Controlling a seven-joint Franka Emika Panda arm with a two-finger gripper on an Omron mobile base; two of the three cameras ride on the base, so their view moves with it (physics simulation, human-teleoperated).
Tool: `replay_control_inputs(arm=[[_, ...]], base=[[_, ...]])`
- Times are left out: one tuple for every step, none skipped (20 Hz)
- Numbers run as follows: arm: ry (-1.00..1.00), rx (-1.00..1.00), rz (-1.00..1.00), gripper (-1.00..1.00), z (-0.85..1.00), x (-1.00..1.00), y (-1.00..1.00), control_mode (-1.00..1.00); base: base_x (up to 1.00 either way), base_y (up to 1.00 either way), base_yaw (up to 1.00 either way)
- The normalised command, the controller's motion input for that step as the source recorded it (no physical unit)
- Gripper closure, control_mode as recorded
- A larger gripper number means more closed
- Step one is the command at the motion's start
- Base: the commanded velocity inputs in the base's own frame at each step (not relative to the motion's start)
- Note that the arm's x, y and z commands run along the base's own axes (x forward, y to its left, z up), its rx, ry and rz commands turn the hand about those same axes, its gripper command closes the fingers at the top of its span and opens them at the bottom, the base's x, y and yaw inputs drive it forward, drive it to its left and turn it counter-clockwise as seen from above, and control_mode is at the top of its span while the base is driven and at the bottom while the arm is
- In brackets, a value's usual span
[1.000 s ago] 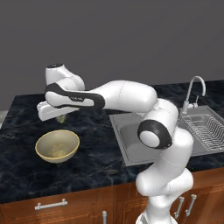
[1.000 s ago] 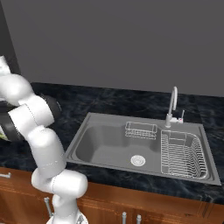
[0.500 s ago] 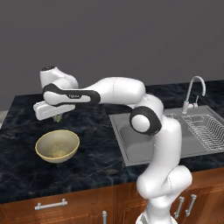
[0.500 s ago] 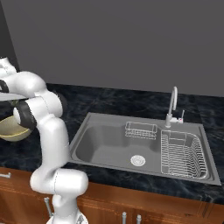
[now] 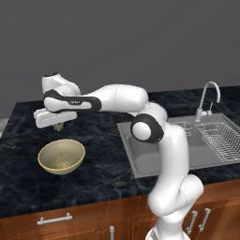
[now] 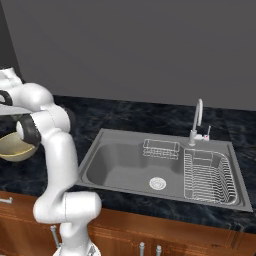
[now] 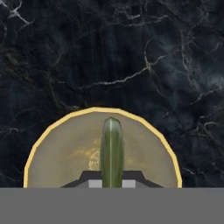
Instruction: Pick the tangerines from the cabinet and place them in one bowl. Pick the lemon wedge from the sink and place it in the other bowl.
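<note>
My gripper [image 5: 58,124] hangs over the left part of the counter, shut on the lemon wedge [image 5: 59,127], a small yellow-green piece. In the hand view the lemon wedge [image 7: 112,146] stands upright between the fingers of the gripper [image 7: 112,179], right above the middle of the tan-yellow bowl [image 7: 52,148]. That other bowl [image 5: 43,157] sits on the dark marble counter just below the hand, with nothing inside it. The arm partly covers the bowl [image 6: 10,152] in the right base view. The sink [image 6: 115,165] lies to the right. The tangerines, the cabinet and the red bowl are out of view.
A curved silver faucet [image 5: 206,98] and a wire dish rack [image 5: 224,140] stand at the sink's right side. A small wire basket [image 6: 161,148] hangs at the basin's back wall. Lower cabinets with silver handles [image 5: 54,219] run under the counter edge.
The arm's elbow has swung left, away from the sink. The hand with the lemon wedge has stayed roughly in place above the tan-yellow bowl. The gripper has stayed shut.
</note>
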Motion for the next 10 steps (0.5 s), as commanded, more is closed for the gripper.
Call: replay_control_inputs(arm=[[0.0,0.12,0.0,1.0,-0.25,0.0,0.0,-1.0],[0.0,0.08,0.0,1.0,-0.24,0.0,0.0,-1.0],[0.0,0.03,0.0,1.0,-0.29,-0.01,0.0,-1.0],[0.0,0.03,0.0,1.0,-0.32,0.0,0.0,-1.0],[0.0,0.03,0.0,1.0,-0.31,0.0,0.0,-1.0],[0.0,0.03,0.0,1.0,-0.34,-0.05,0.0,-1.0],[0.0,0.02,0.0,1.0,-0.31,-0.24,0.0,-1.0],[0.0,0.03,0.0,1.0,-0.31,-0.27,0.0,-1.0],[0.0,0.03,0.0,1.0,-0.27,-0.27,0.0,-1.0],[0.0,0.04,0.0,1.0,-0.24,-0.24,0.0,-1.0]], base=[[0.0,0.0,0.0],[0.0,0.0,0.0],[0.0,0.0,0.0],[0.0,0.0,0.0],[0.0,0.0,0.0],[0.0,0.0,0.0],[0.0,0.0,0.0],[0.0,0.0,0.0],[0.0,0.0,0.0],[0.0,0.0,0.0]])
